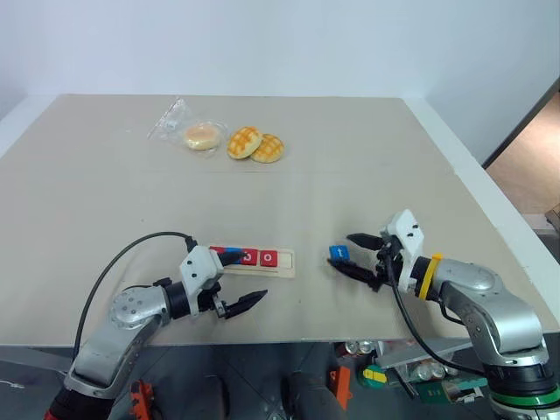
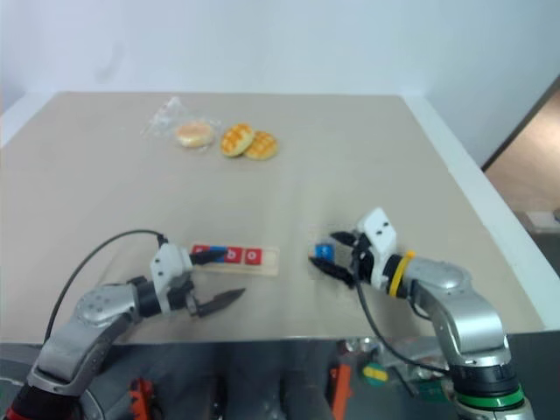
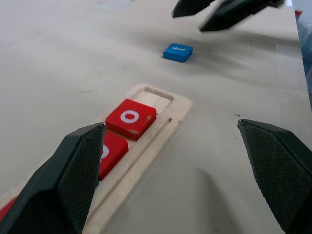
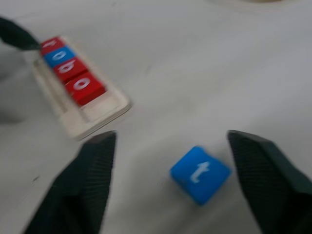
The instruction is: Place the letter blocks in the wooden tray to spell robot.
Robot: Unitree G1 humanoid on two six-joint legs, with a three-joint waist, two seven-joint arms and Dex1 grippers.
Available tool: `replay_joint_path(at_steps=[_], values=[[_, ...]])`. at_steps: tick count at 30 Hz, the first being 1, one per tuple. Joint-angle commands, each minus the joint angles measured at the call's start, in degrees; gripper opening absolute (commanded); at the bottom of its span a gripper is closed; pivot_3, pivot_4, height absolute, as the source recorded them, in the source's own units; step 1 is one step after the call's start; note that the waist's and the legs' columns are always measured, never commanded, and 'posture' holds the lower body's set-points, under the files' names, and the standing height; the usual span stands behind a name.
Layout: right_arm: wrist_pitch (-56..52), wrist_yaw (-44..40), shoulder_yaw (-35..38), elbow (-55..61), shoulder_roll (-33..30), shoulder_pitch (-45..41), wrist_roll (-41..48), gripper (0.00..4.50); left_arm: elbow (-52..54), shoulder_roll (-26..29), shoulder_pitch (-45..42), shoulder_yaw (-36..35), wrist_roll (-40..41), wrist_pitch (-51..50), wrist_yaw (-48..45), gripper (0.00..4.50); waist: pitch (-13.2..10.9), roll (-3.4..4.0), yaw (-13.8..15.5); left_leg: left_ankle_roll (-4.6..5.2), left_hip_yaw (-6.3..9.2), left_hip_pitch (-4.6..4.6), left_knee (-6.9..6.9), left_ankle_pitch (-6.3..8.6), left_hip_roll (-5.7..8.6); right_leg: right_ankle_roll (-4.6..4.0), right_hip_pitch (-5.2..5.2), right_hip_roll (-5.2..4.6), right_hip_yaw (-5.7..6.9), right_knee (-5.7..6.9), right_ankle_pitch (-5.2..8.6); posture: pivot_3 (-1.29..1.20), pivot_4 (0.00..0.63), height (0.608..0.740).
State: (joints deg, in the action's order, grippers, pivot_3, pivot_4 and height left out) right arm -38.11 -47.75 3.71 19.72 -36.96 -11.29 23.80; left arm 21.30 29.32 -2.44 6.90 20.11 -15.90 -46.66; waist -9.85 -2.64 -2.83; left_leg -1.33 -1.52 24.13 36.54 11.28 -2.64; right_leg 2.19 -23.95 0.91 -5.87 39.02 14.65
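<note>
On the beige table (image 1: 105, 184) are seen the wooden tray (image 1: 282, 271), a blue t block (image 1: 339, 253), three buns (image 1: 245, 142) and a clear wrapper (image 1: 171, 117).

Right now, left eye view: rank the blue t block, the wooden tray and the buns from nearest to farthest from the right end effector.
1. Blue t block: on the table just off the open right end effector, on its tray side.
2. Wooden tray: farther toward the robot's left, four tiles in it, end slot empty.
3. Buns: far side of the table, by a plastic wrapper.
</note>
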Motion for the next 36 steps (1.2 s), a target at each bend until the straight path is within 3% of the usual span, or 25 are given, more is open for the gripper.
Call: replay_joint_path(at_steps=[1,12,16,17,19,36], values=[[4.73,-4.20,-1.63,-1.75,-2.47,-1.96,-0.84,4.45,2.62,0.29,0.08,0.21,1.15,1.96,-1.95,4.50,0.00,0.00,-0.01,0.00,-0.01,0.00,0.00,0.00,0.00,0.00,0.00,0.00,-0.01,0.00,0.00,0.00,0.150,0.740],[20.95,-19.85,-10.33,-28.51,-5.51,-17.48,-8.74,4.45,1.20,3.23,-2.97,2.77,2.14,2.57,-10.95,4.50,-0.01,0.01,0.02,0.08,-0.04,-0.04,0.05,-0.05,-0.01,-0.06,0.02,0.02,0.02,0.00,-0.08,0.00,0.150,0.740],[25.73,-22.79,-11.85,-35.39,-4.71,-19.80,-10.92,4.45,0.86,3.40,-3.10,2.60,1.77,3.17,-11.11,4.50,-0.01,0.02,0.06,0.08,-0.03,-0.03,0.00,-0.04,0.00,-0.03,0.01,0.02,0.00,-0.01,-0.04,0.00,0.150,0.740],[26.60,-23.32,-12.11,-37.14,-4.34,-20.20,-11.27,4.21,1.01,3.43,-2.78,2.48,1.67,3.24,-10.93,4.50,-0.01,0.02,0.06,0.08,-0.04,-0.02,0.00,-0.04,0.00,-0.03,0.01,0.02,0.00,-0.01,-0.03,0.00,0.150,0.740],[27.72,-23.62,-12.09,-39.39,-3.53,-20.64,-11.53,4.21,1.38,3.39,-2.10,2.28,1.47,3.21,-10.54,4.50,-0.01,0.02,0.06,0.08,-0.01,0.00,-0.02,-0.04,0.00,-0.03,0.01,0.01,0.00,-0.01,-0.02,0.00,0.150,0.740],[17.68,-17.71,-8.81,-19.86,-3.57,-7.80,-7.74,4.21,2.27,3.31,-0.56,2.04,1.11,3.22,-8.44,4.50,0.02,0.07,0.05,0.08,0.01,-0.09,0.04,-0.04,-0.01,-0.04,0.09,0.01,0.03,0.00,-0.08,0.00,0.150,0.740]])
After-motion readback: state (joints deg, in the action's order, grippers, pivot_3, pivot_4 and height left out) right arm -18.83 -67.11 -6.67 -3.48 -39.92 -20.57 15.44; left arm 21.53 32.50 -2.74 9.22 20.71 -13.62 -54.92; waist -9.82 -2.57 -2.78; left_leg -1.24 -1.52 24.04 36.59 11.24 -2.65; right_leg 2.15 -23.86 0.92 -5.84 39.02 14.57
